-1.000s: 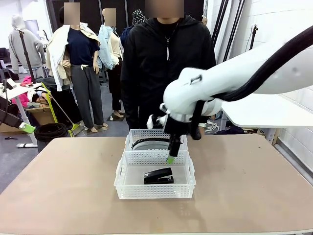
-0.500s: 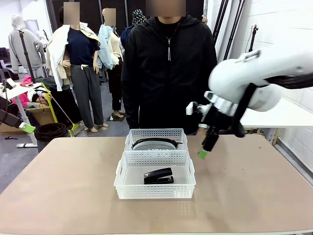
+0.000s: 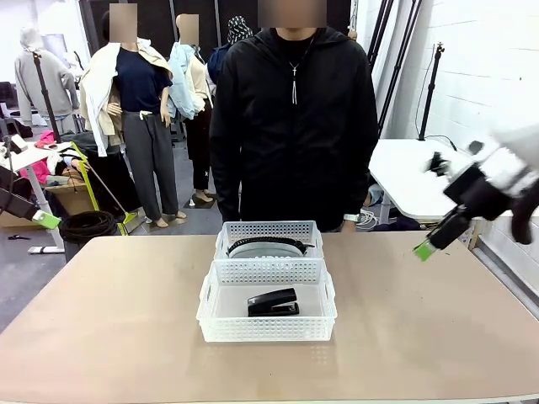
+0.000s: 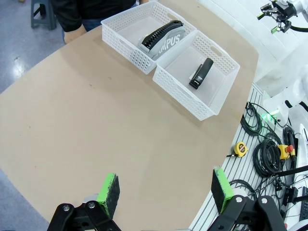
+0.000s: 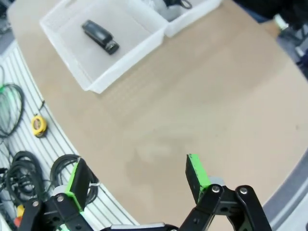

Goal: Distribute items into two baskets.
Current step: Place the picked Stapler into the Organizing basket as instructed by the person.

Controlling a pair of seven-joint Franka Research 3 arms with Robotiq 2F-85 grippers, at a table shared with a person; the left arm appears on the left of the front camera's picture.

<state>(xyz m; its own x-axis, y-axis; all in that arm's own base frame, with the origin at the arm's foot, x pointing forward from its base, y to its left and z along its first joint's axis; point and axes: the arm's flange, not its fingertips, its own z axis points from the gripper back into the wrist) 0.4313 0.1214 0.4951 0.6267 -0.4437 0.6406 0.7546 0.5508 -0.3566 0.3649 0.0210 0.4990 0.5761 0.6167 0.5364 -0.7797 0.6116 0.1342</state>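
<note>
Two white perforated baskets sit end to end at the table's middle. The near basket holds the black stapler. The far basket holds the grey "CAMPUS" fabric piece. My right gripper hangs open and empty above the table's right edge, well away from the baskets. High over the table's left side, my left gripper stands open with nothing between its fingers.
A person in a black hooded top stands at the far edge behind the baskets. Coiled cables and a yellow tape measure lie on the slatted floor beside the table. A white table stands at the back right.
My right arm has swung from over the baskets to the far right, gripper open and empty throughout. The baskets, stapler and fabric piece have not moved.
</note>
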